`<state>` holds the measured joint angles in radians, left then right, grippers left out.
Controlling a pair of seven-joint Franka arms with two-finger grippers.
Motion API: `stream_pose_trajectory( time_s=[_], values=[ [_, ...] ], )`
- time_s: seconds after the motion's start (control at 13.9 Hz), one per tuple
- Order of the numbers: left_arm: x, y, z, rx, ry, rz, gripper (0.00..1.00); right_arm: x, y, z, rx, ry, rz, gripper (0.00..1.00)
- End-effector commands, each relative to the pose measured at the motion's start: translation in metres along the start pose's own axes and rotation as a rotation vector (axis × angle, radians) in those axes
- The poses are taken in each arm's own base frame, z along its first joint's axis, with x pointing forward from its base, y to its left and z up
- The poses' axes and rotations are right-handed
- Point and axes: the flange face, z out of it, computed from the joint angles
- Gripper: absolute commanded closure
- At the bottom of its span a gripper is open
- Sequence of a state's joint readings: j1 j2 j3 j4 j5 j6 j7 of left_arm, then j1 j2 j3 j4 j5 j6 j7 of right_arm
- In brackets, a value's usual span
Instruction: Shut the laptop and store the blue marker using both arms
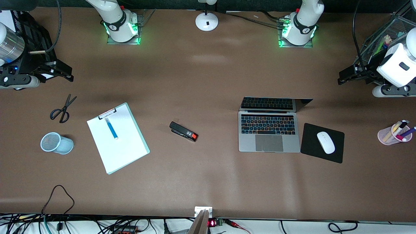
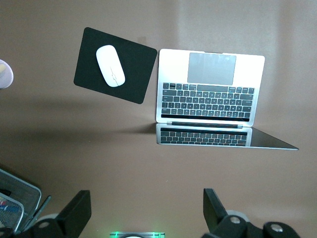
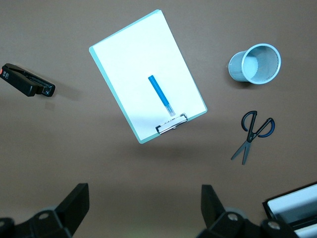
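The laptop [image 1: 268,130] lies open on the table toward the left arm's end, its lid [image 1: 273,104] raised and keys lit; it also shows in the left wrist view [image 2: 208,89]. The blue marker [image 1: 111,128] lies on the white sheet of a clipboard [image 1: 123,149] toward the right arm's end, and shows in the right wrist view [image 3: 160,95]. My left gripper [image 1: 341,78] [image 2: 147,203] is open and empty, up in the air at its end of the table. My right gripper [image 1: 66,73] [image 3: 143,201] is open and empty, up over its end.
A black mouse pad [image 1: 336,152] with a white mouse [image 1: 325,142] lies beside the laptop. A pink pen cup [image 1: 394,133] stands near the left arm's end. A light blue mesh cup [image 1: 56,143], scissors [image 1: 62,109] and a stapler [image 1: 183,131] lie around the clipboard. A lamp base [image 1: 206,21] stands between the arm bases.
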<state>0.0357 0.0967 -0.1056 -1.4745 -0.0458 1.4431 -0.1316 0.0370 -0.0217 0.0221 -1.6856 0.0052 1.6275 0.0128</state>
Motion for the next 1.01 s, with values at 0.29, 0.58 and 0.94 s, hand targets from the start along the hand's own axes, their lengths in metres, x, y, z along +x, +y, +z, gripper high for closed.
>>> stream_pose_trajectory(
  time_s=[0.29, 0.58, 0.94],
  values=[
    [-0.002, 0.0, -0.01, 0.009, 0.002, -0.003, 0.0, -0.002, 0.002, -0.007, -0.001, 0.0, -0.006, 0.0],
    [0.002, -0.001, -0.008, 0.011, 0.004, -0.004, 0.0, 0.003, 0.003, -0.001, 0.004, -0.005, -0.009, 0.0],
    [0.003, -0.002, -0.004, 0.008, -0.004, -0.006, 0.0, 0.03, 0.007, 0.043, 0.022, -0.024, -0.064, 0.0]
  ],
)
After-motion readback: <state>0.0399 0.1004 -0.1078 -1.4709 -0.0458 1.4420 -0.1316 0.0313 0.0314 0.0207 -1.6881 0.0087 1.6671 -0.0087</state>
